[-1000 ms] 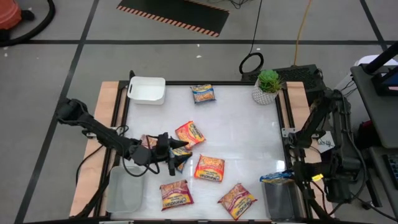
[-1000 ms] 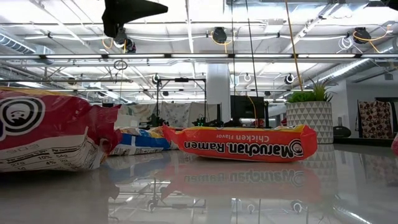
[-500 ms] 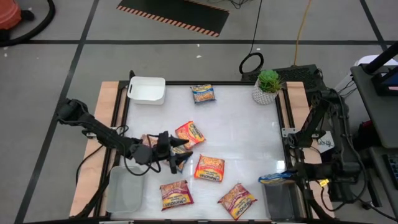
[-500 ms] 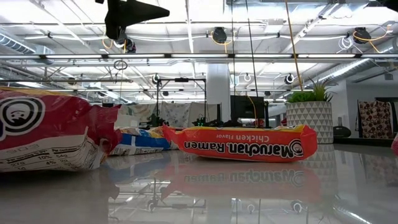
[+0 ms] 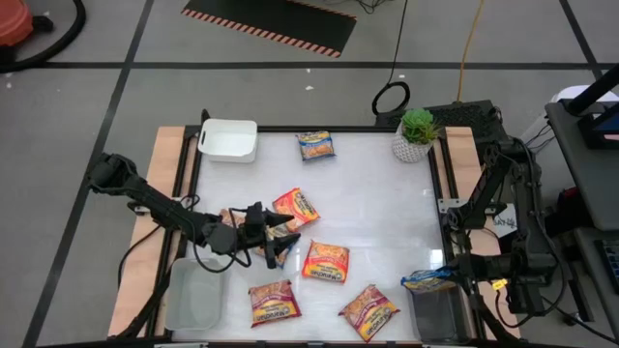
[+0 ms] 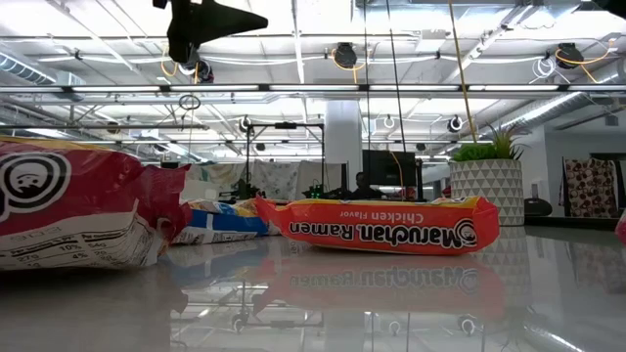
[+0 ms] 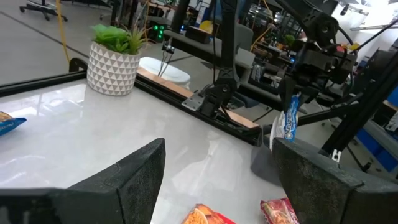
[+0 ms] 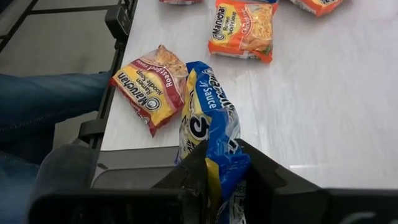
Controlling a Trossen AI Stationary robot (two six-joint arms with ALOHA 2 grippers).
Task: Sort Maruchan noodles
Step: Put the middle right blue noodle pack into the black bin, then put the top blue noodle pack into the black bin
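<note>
Several Maruchan packets lie flat on the white table: orange-red ones [image 5: 295, 208] [image 5: 326, 261], dark red ones [image 5: 274, 302] [image 5: 368, 309] and a blue one [image 5: 315, 145] near the far edge. My left gripper [image 5: 279, 240] hovers open over mid-table, above a packet [image 5: 281, 254] that it partly hides. In the left wrist view its fingers [image 7: 140, 180] are spread wide with nothing between them. My right gripper [image 8: 221, 163] is at the near right corner, shut on a blue packet [image 5: 429, 278] above a dark grey bin [image 5: 440, 311]. My right gripper pinches one end [image 8: 214, 155] of the blue packet between its two fingers. The packet stands on edge in the hold. The left wrist view shows it hanging below the gripper [image 7: 289, 124], lifted clear of the table and over the dark grey bin.
A white bin [image 5: 228, 140] sits at the far left corner, a clear bin [image 5: 193, 300] at the near left, a potted plant [image 5: 416, 135] at the far right. A person's jeans-clad leg [image 8: 43, 106] shows beside the table's near edge. Bare table lies right of centre.
My right gripper has lowered the blue packet slightly, over the dark grey bin. My left gripper has stayed in place, still open.
</note>
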